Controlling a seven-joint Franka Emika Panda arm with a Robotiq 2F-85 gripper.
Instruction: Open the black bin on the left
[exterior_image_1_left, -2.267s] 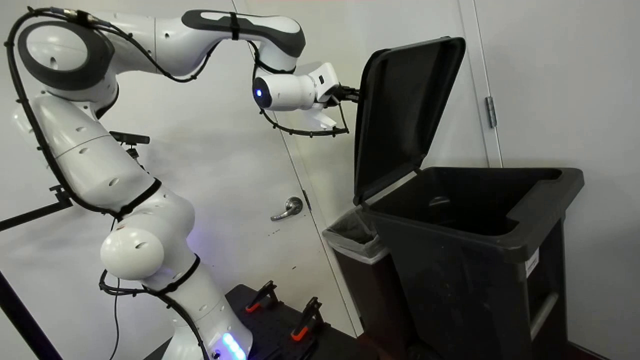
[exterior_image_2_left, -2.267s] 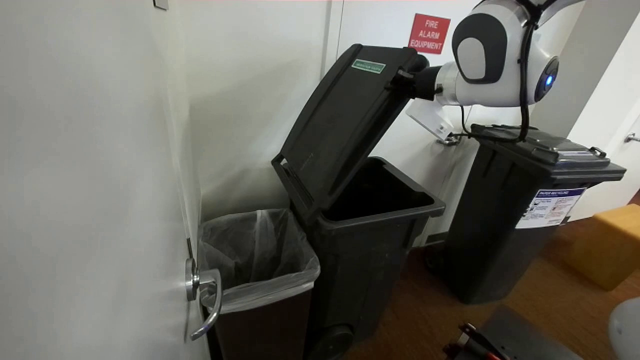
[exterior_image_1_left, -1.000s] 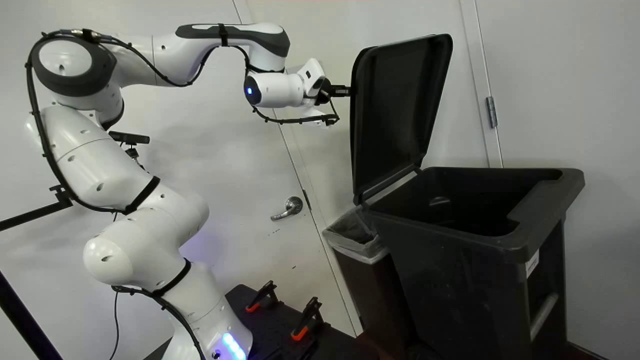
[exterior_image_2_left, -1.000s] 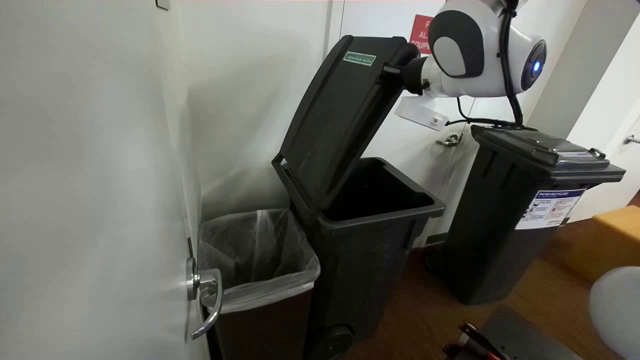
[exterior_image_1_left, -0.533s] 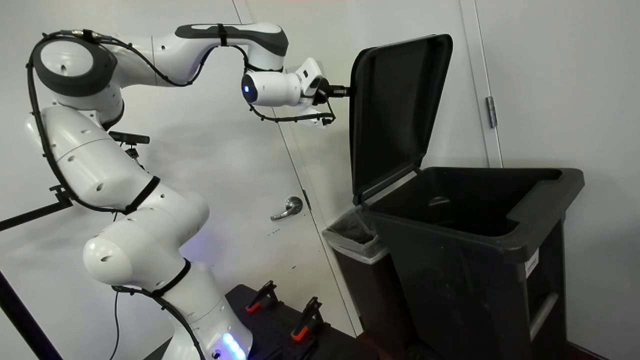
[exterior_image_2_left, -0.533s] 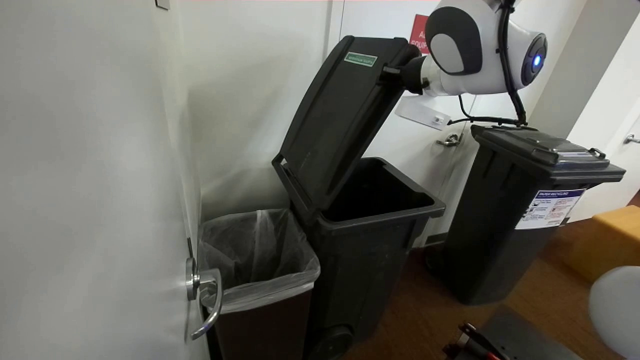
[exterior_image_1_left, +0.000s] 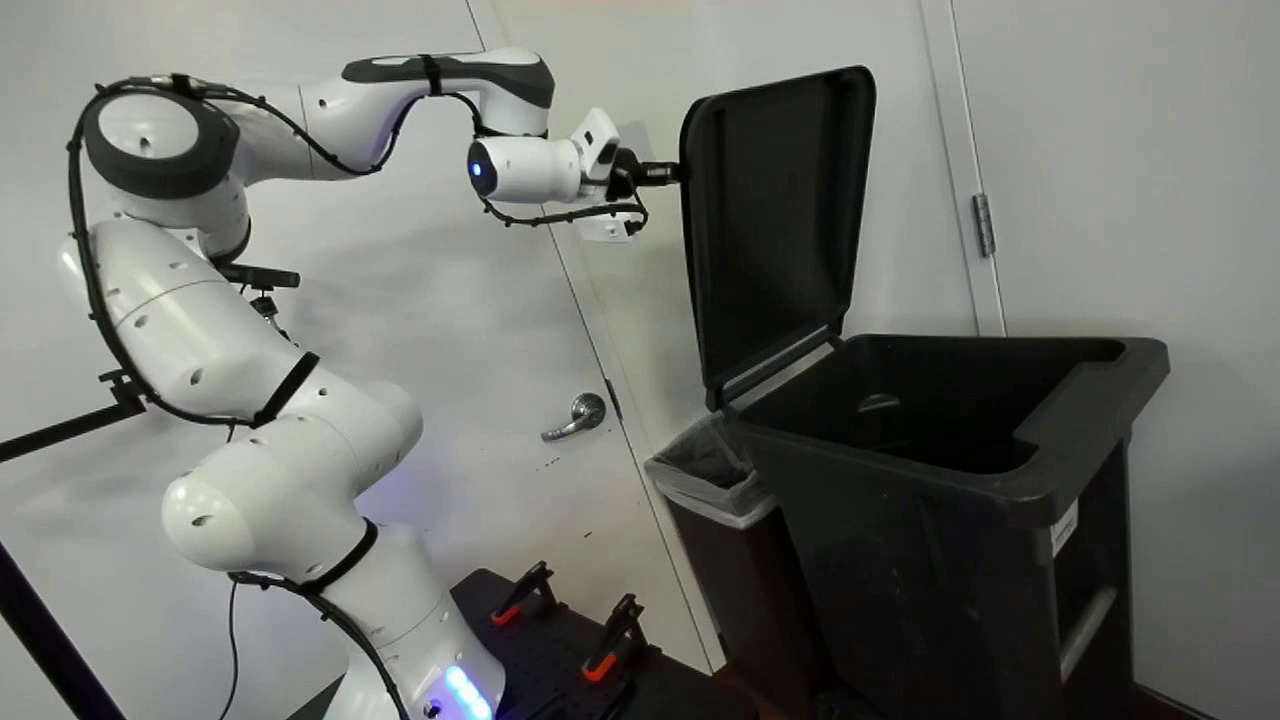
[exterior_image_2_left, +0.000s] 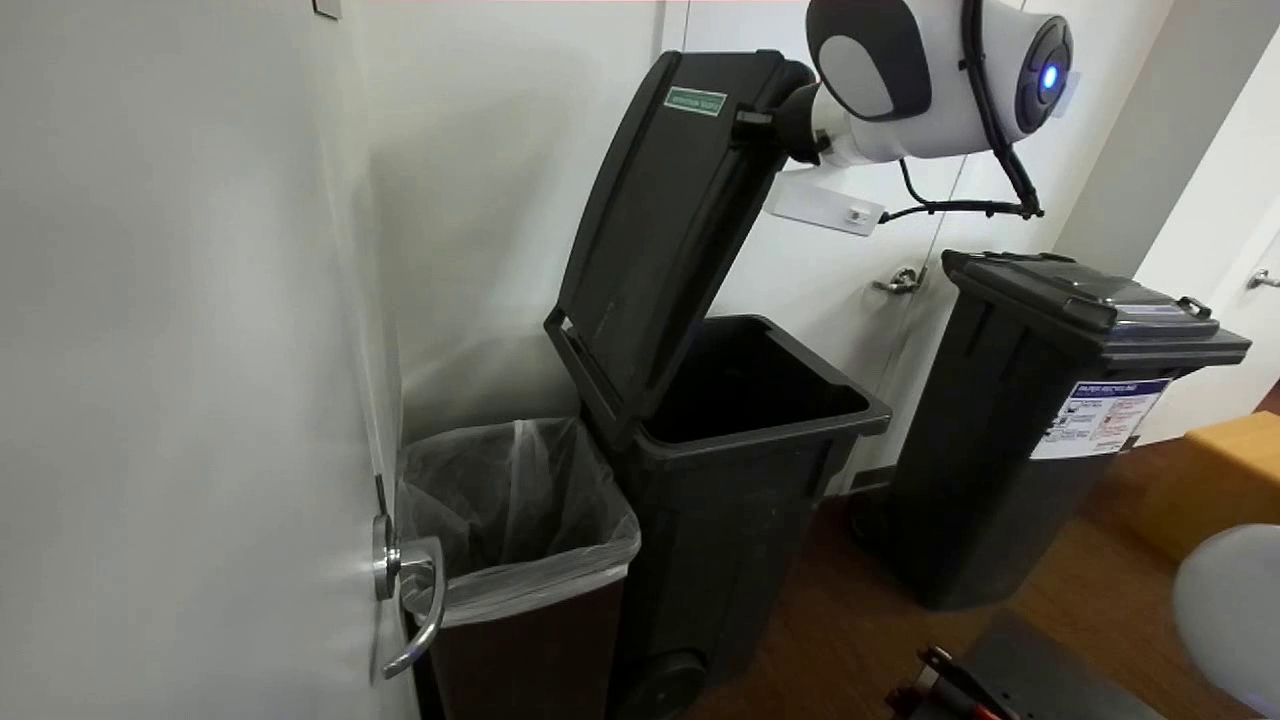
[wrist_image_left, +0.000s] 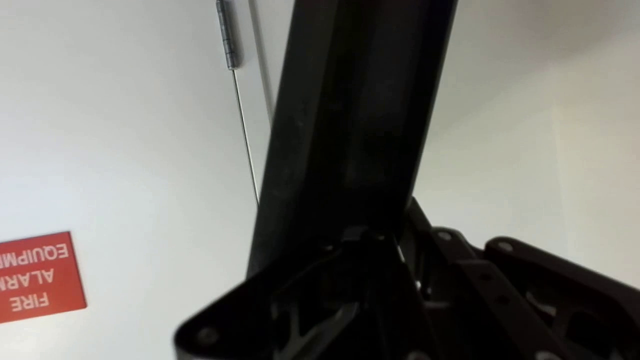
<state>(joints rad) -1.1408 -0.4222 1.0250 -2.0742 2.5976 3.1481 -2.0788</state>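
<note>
1. Your gripper is clamped on the side edge of the lid, near its upper end; the jaws sit dark on dark, so you cannot make out the exact contact.
2. The black bin stands on the floor below your gripper; in an exterior view you have its body roughly straight below the grip.
3. The lid stands well up off the rim, steeply tilted; on its outer face, just left of your gripper in that view, you see a green label with lettering too small to read.
4. In the wrist view, the lid's edge runs up the middle from your gripper, with a red sign to its left, upside down and cut off at the left.
5. The floor is reddish brown. In an exterior view you have a wastebasket with a clear liner just left of the black bin; to the right, apart from it, a second bin with its cover down and a white notice; and at the far right an orange-brown box.
6. In an exterior view your arm rises at the left from a black platform carrying two clamps with orange ends.
7. Behind the arm you have a white door with a lever handle.
</note>
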